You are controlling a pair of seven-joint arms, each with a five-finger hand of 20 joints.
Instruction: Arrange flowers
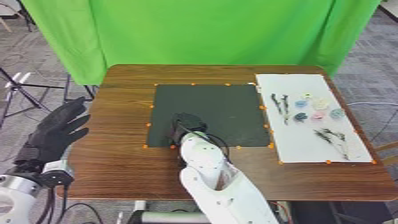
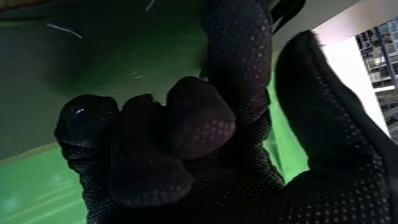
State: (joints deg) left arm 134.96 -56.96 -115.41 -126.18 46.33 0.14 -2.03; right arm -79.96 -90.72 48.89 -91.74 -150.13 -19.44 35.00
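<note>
In the head view my right hand is over the dark mat, away from the other flowers. The right wrist view has this hand closed on a dark flower stem. My left hand stands open at the left, fingers straight. On the white sheet at the right lie dark thin stems, a teal flower, a pink flower, a cream flower, other small blooms, and a branching sprig.
Orange markers line the mat and sheet on the wooden table. A green cloth hangs behind the far edge. Tripod legs stand on the floor to the left.
</note>
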